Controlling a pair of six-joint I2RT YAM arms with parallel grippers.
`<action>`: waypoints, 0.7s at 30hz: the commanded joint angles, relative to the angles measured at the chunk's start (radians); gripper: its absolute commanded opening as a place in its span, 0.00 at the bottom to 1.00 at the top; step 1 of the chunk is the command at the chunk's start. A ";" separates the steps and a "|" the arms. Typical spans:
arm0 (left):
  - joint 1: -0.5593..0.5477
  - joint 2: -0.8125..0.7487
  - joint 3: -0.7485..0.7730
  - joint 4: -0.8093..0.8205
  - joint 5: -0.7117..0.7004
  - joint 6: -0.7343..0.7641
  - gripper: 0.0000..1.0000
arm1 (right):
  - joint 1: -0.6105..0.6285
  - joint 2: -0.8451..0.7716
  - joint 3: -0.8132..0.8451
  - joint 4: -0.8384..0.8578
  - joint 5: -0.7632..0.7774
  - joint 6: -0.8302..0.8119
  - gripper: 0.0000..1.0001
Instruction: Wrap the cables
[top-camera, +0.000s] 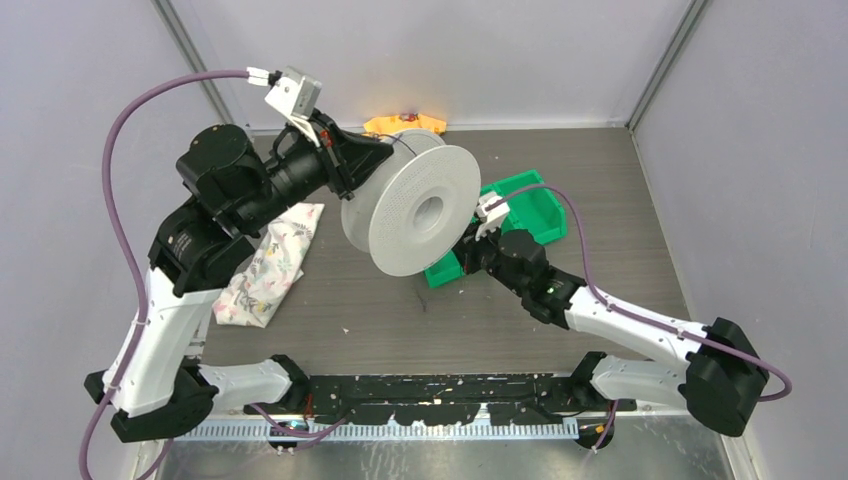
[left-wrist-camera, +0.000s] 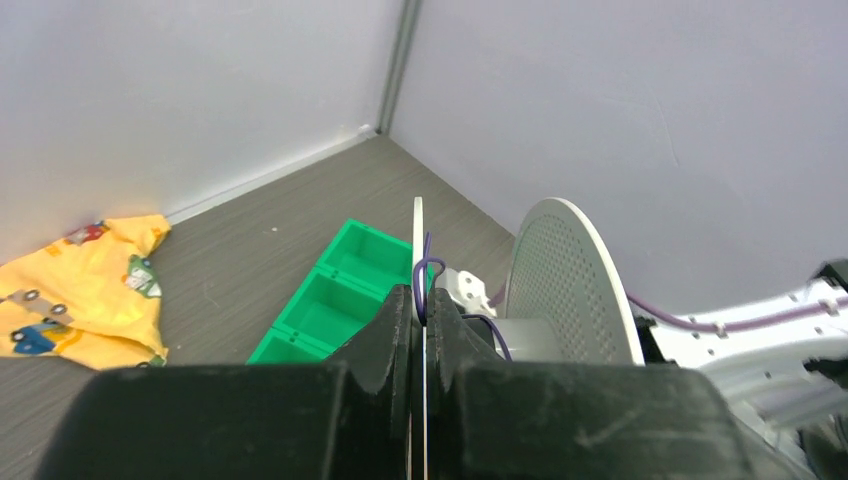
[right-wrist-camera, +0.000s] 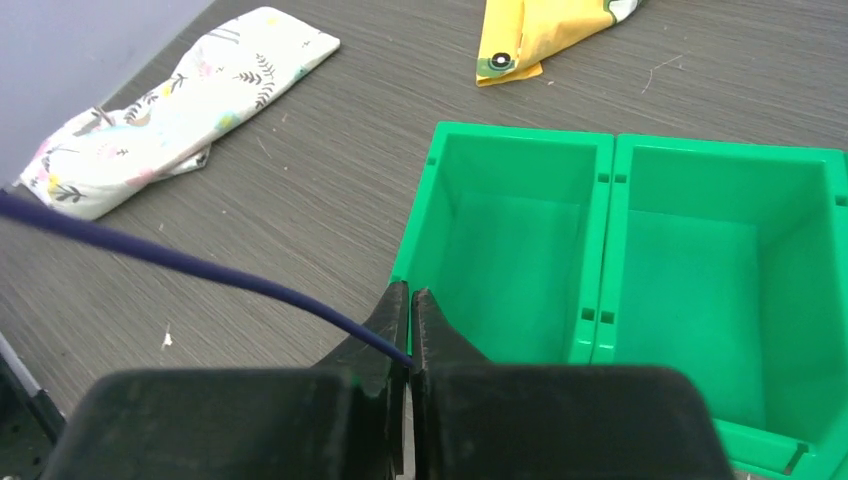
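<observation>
The left arm rears at upper left, the left gripper clamped on the spool rim; the right arm stretches low from lower right, the right gripper pinching the cable.

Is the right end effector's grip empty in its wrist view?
No, the right end effector is closed on the thin dark cable, which runs off toward the left edge of the picture.

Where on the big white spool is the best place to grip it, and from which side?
The flange rim, edge-on from the left arm's side, one finger on each face: it is a thin flat disc, as the left end effector pinches it.
</observation>
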 joint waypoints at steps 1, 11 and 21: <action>0.006 -0.056 -0.020 0.164 -0.180 -0.035 0.00 | 0.001 -0.069 0.001 0.025 0.010 0.063 0.01; 0.004 -0.028 -0.215 0.353 -0.688 -0.141 0.00 | 0.090 -0.175 0.105 -0.233 -0.027 0.125 0.01; -0.080 0.153 -0.181 0.290 -0.999 -0.089 0.00 | 0.324 0.010 0.387 -0.395 0.031 0.034 0.00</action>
